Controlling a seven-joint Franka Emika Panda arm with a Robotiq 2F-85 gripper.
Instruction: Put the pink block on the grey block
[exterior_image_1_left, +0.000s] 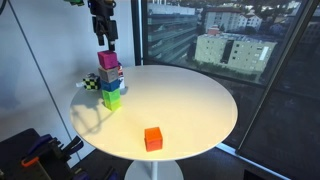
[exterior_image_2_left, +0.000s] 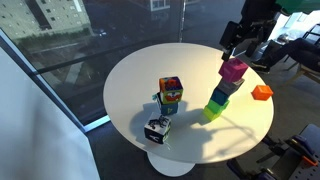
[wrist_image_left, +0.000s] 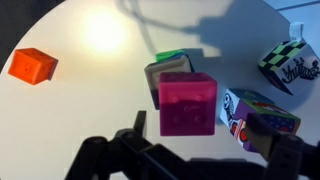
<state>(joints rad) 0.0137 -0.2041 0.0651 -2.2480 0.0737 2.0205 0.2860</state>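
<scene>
The pink block (exterior_image_1_left: 107, 60) sits on top of a stack, resting on the grey block (exterior_image_1_left: 113, 73). Below them are a blue-green block and a lime-green cube (exterior_image_1_left: 111, 100). The stack leans slightly in an exterior view, with the pink block (exterior_image_2_left: 234, 70) over the grey block (exterior_image_2_left: 227, 87). In the wrist view the pink block (wrist_image_left: 187, 103) covers most of the grey block (wrist_image_left: 156, 76). My gripper (exterior_image_1_left: 103, 41) hangs just above the stack (exterior_image_2_left: 233, 50). It is open in the wrist view (wrist_image_left: 200, 133), its fingers apart on either side of the pink block and not touching it.
An orange cube (exterior_image_1_left: 152, 138) lies alone near the round white table's edge (exterior_image_1_left: 215, 135). A black-and-green checkered block (wrist_image_left: 285, 62) and a colourful picture cube (wrist_image_left: 258, 112) stand close to the stack. Windows partly surround the table.
</scene>
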